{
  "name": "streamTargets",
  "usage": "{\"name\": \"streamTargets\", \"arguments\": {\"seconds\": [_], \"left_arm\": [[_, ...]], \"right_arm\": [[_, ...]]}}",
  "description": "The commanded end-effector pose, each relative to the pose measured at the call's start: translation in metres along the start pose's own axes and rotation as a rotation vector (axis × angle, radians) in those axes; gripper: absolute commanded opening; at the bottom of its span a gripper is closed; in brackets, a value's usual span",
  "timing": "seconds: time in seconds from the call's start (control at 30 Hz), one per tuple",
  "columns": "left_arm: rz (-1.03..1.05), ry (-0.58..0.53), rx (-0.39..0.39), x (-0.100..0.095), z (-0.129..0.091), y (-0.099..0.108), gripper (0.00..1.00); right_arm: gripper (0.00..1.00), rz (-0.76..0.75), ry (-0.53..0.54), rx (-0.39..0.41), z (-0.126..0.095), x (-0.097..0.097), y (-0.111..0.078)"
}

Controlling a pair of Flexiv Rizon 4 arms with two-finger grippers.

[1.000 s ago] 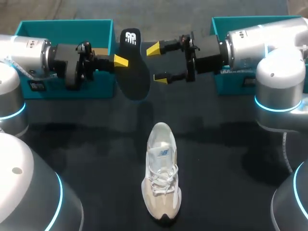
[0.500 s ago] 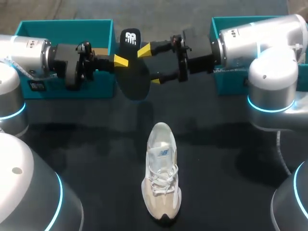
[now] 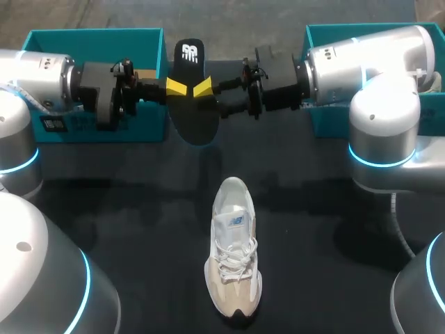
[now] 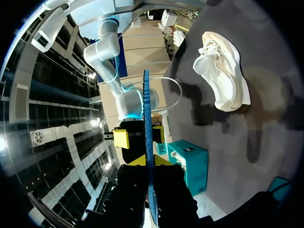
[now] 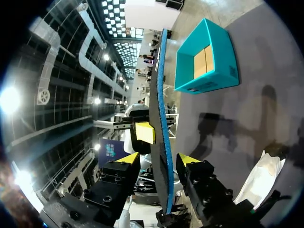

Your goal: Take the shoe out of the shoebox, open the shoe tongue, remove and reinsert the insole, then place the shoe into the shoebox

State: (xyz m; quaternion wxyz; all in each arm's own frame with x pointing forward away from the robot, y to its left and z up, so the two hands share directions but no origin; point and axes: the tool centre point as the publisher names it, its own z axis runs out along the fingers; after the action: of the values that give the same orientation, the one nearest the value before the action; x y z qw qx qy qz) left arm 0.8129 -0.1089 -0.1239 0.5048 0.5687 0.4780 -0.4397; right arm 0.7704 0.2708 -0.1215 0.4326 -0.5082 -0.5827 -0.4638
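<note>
The insole [image 3: 189,115] hangs flat above the table's [image 3: 313,229] far middle, pinched by the left gripper [image 3: 174,88]. The right gripper [image 3: 211,97] straddles it, fingers spread apart. It should clamp squarely before the left releases, well above the shoe [image 3: 234,257] lying nearer.

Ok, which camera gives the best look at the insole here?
The head view: the insole shows nearly its whole dark face, logo end included. Both wrist views catch it only edge-on, as a thin blue-edged strip, so its shape is lost.
</note>
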Motion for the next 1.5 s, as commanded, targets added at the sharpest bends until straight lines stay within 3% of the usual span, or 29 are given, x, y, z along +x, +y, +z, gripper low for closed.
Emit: {"name": "streamTargets", "arguments": {"seconds": [0.03,0.37,0.5,0.83,1.5], "left_arm": [[0.003,0.002,-0.010,0.0004,0.0019,-0.0010,0.00],[-0.008,-0.011,0.010,0.0005,-0.0002,-0.0038,0.00],[-0.003,-0.011,0.006,-0.0003,-0.0032,-0.0041,0.00],[0.000,-0.021,0.000,0.0001,-0.0051,-0.0064,0.00],[0.023,-0.008,-0.020,0.0001,-0.0039,-0.0077,0.00]], "right_arm": [[0.48,0.001,-0.002,-0.004,0.0046,0.0005,-0.0036],[0.40,0.002,-0.018,0.036,0.0054,0.0000,-0.0045],[0.33,-0.003,-0.020,0.045,0.0044,-0.0006,-0.0044],[0.33,0.004,0.000,0.031,0.0043,-0.0079,-0.0050],[0.20,-0.010,0.008,0.030,0.0111,-0.0056,-0.0066]]}}
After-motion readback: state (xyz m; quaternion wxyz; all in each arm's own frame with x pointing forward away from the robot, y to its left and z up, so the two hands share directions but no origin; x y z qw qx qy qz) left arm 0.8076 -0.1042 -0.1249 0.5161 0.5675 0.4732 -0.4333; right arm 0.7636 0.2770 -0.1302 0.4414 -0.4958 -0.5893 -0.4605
